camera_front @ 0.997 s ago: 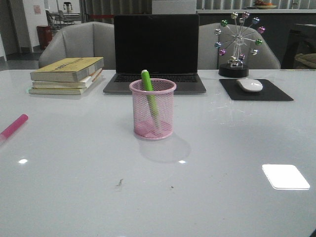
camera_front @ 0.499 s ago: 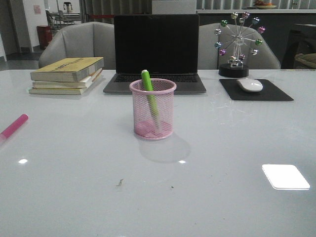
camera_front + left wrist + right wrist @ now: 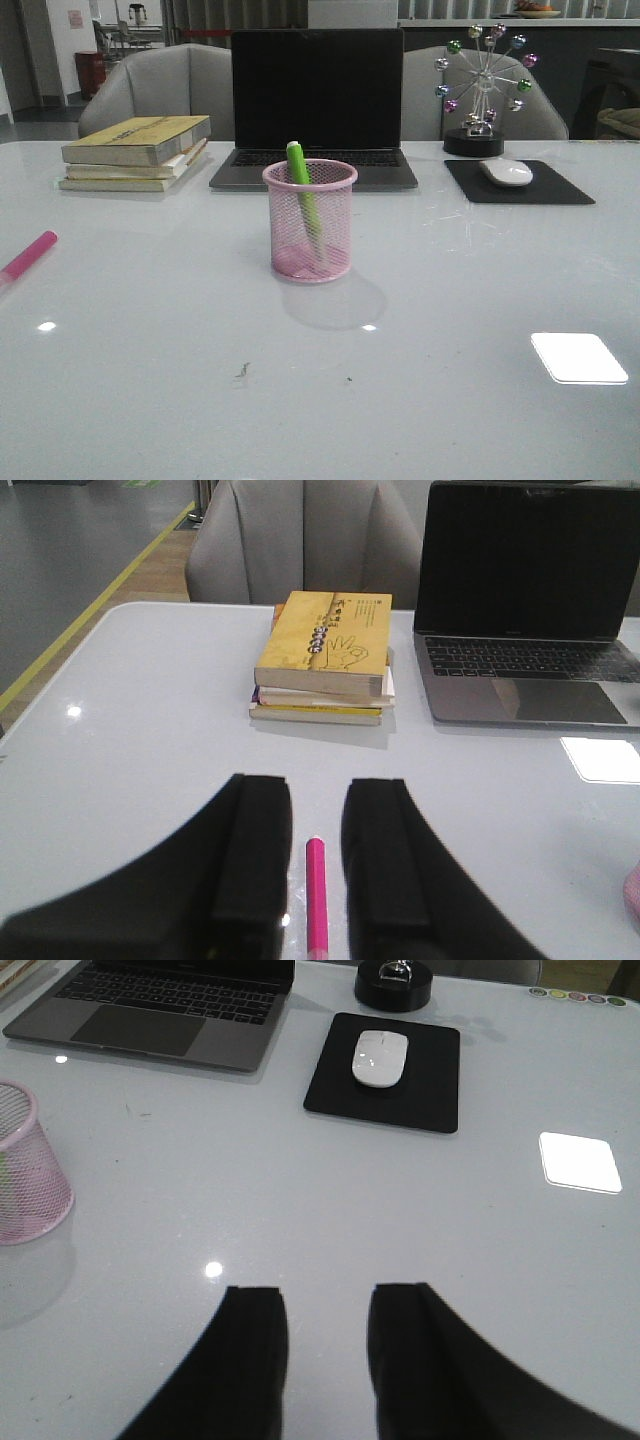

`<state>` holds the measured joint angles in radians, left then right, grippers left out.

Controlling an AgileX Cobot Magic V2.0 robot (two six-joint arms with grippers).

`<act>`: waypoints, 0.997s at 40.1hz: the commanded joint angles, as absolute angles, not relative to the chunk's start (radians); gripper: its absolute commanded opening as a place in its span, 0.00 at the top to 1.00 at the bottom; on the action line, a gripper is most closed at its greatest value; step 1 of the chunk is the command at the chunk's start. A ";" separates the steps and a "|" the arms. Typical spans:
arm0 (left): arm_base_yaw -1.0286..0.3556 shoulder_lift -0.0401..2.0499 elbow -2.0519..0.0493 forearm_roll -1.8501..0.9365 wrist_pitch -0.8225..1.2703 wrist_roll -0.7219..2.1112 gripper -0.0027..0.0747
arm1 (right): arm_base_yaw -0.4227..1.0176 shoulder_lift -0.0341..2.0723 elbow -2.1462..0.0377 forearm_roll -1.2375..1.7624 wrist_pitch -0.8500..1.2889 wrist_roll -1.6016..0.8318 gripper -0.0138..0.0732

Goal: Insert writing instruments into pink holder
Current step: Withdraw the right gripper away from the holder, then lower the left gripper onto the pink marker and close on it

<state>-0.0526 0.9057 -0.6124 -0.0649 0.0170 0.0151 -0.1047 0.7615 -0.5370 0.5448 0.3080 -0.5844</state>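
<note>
Pink wire-mesh holder [image 3: 309, 220], green marker [image 3: 303, 197] inside, both grippers' jaws apart

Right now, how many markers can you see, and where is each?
2. The green marker stands tilted in the pink holder; the pink marker lies on the table ahead of and below the left gripper fingers.

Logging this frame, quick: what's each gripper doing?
Left gripper: open, holding nothing.
Right gripper: open, holding nothing.
</note>
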 commanded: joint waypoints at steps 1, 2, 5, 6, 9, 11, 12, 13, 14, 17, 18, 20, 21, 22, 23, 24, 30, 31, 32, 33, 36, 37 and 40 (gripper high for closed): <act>-0.058 0.956 -0.729 -0.047 0.016 0.012 0.56 | -0.102 0.755 -0.564 0.564 0.240 -0.593 0.45; -0.058 0.981 -0.749 -0.044 0.028 0.012 0.53 | -0.102 0.755 -0.564 0.564 0.240 -0.593 0.45; -0.058 1.077 -0.841 -0.044 0.052 0.012 0.45 | -0.102 0.755 -0.564 0.564 0.240 -0.593 0.45; -0.058 1.118 -0.867 -0.044 0.058 0.012 0.44 | -0.102 0.755 -0.564 0.564 0.240 -0.593 0.45; -0.058 1.200 -0.929 -0.044 0.080 0.012 0.44 | -0.102 0.755 -0.564 0.564 0.240 -0.593 0.45; -0.058 1.258 -0.970 -0.047 0.110 0.012 0.44 | -0.102 0.755 -0.564 0.564 0.240 -0.593 0.45; -0.058 1.282 -0.993 -0.057 0.130 0.012 0.44 | -0.102 0.755 -0.564 0.564 0.240 -0.593 0.45; -0.058 1.315 -1.011 -0.065 0.155 0.012 0.44 | -0.102 0.755 -0.564 0.564 0.240 -0.593 0.45; -0.058 1.339 -1.034 -0.076 0.178 0.012 0.44 | -0.102 0.755 -0.564 0.564 0.240 -0.593 0.45; -0.058 1.425 -1.097 -0.101 0.273 0.012 0.44 | -0.102 0.755 -0.564 0.564 0.240 -0.593 0.45; -0.058 1.454 -1.114 -0.108 0.301 0.012 0.44 | -0.102 0.755 -0.564 0.564 0.240 -0.593 0.45; -0.058 1.503 -1.149 -0.112 0.366 0.012 0.44 | -0.102 0.755 -0.564 0.564 0.240 -0.593 0.45; -0.058 1.523 -1.168 -0.112 0.387 0.012 0.44 | -0.102 0.755 -0.564 0.564 0.240 -0.593 0.45; -0.058 1.542 -1.180 -0.112 0.407 0.012 0.44 | -0.102 0.755 -0.564 0.564 0.240 -0.593 0.45; -0.058 1.566 -1.191 -0.112 0.431 0.012 0.44 | -0.102 0.755 -0.564 0.564 0.240 -0.593 0.45; -0.058 1.583 -1.205 -0.112 0.445 0.012 0.44 | -0.102 0.755 -0.564 0.564 0.240 -0.593 0.45; -0.058 1.680 -1.233 -0.112 0.470 0.012 0.44 | -0.102 0.755 -0.564 0.566 0.247 -0.593 0.45; -0.058 1.695 -1.235 -0.112 0.473 0.012 0.44 | -0.102 0.755 -0.564 0.566 0.250 -0.593 0.45; -0.058 1.706 -1.235 -0.112 0.478 0.012 0.44 | -0.102 0.755 -0.564 0.566 0.252 -0.593 0.45; -0.058 1.717 -1.235 -0.112 0.483 0.012 0.44 | -0.102 0.755 -0.564 0.566 0.256 -0.593 0.45; -0.058 1.751 -1.235 -0.112 0.505 0.012 0.44 | -0.102 0.755 -0.564 0.566 0.268 -0.593 0.45; -0.058 1.764 -1.235 -0.112 0.511 0.012 0.44 | -0.102 0.755 -0.564 0.566 0.270 -0.593 0.45; -0.058 1.795 -1.235 -0.112 0.529 0.012 0.44 | -0.102 0.755 -0.564 0.566 0.280 -0.593 0.45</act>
